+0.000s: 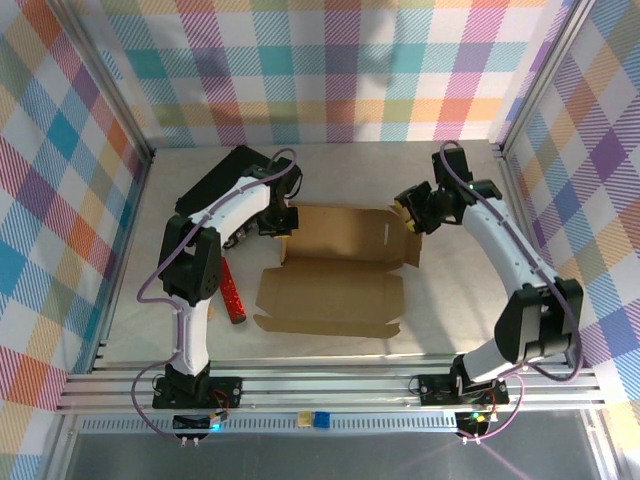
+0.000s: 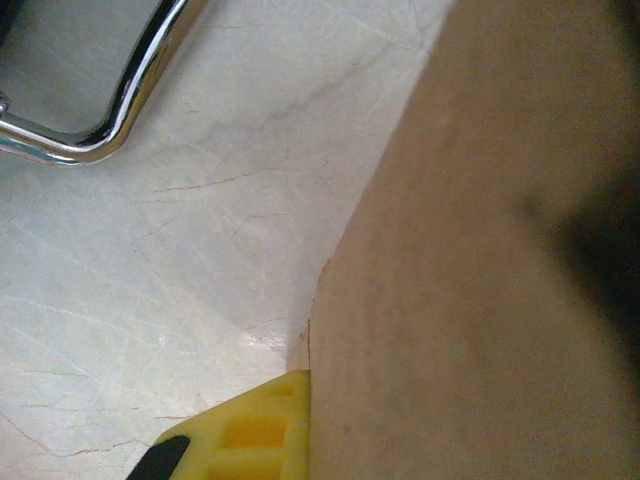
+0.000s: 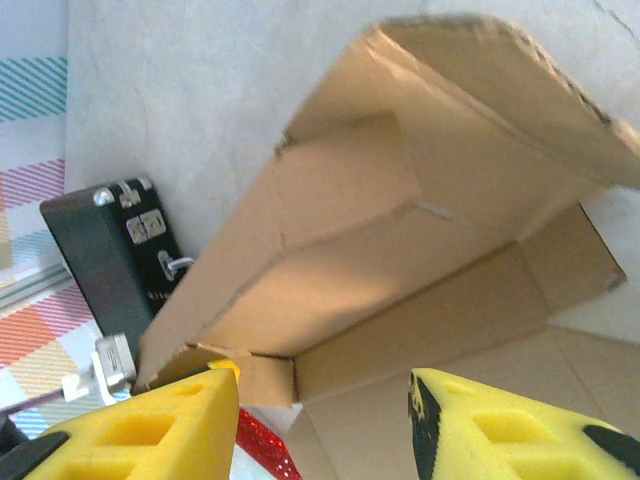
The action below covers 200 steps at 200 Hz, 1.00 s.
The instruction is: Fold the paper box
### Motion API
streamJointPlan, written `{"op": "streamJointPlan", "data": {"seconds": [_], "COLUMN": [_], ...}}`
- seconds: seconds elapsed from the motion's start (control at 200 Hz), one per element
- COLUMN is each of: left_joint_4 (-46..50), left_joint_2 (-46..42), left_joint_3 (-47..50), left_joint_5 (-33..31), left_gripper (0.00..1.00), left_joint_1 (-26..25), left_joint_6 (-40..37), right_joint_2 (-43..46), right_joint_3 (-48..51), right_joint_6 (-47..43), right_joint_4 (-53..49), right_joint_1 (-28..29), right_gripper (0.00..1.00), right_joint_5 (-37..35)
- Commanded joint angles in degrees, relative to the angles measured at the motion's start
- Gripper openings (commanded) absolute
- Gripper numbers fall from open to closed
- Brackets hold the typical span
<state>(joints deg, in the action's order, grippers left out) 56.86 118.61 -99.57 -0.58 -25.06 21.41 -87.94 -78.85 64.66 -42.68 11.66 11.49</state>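
We see the brown cardboard paper box [image 1: 335, 285] lying open in the middle of the pale worktop [image 1: 450, 310], with its far side lifted up. The left tool [image 1: 283, 218] is at the box's far left corner. Its yellow finger [image 2: 250, 435] is right against the cardboard, and the tool pinches it. The right tool [image 1: 410, 218] is at the far right corner, spread apart. A black flat case [image 1: 225, 175] lies at the back left.

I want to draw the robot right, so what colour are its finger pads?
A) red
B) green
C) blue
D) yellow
D: the right gripper has yellow fingers, spread open in front of the brown paper box.
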Motion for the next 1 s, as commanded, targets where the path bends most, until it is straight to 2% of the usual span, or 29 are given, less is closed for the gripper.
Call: {"op": "streamJointPlan", "data": {"seconds": [0.0, 0.14, 0.26, 0.6, 0.995], "left_joint_4": [-1.3, -2.1, -2.3, -3.2, -3.5], "left_joint_2": [-1.2, -1.6, -1.6, -1.2, -1.4], "left_joint_3": [1.6, 1.9, 1.9, 1.8, 1.7], "left_joint_5": [-1.3, -0.8, -0.3, 0.5, 0.4], "left_gripper": [0.00, 0.00, 0.00, 0.00, 0.00], "left_joint_1": [-0.4, -0.4, -0.5, -0.5, -0.6], "left_joint_6": [-0.7, -0.4, -0.2, 0.3, 0.5], "right_joint_2": [-3.8, -9.3, -12.6, -12.1, -14.1], "right_joint_3": [-4.4, -7.7, -9.3, -4.6, -5.9], "right_joint_6": [-4.5, -8.0, -7.7, -3.1, -0.1], "right_joint_4": [0.2, 1.1, 0.9, 4.8, 5.3], "right_joint_1": [-1.2, -2.4, -2.5, -2.3, -1.5], "right_gripper": [0.49, 0.53, 0.54, 0.52, 0.45], "right_joint_5": [-1.6, 1.9, 6.7, 12.7, 15.2]}}
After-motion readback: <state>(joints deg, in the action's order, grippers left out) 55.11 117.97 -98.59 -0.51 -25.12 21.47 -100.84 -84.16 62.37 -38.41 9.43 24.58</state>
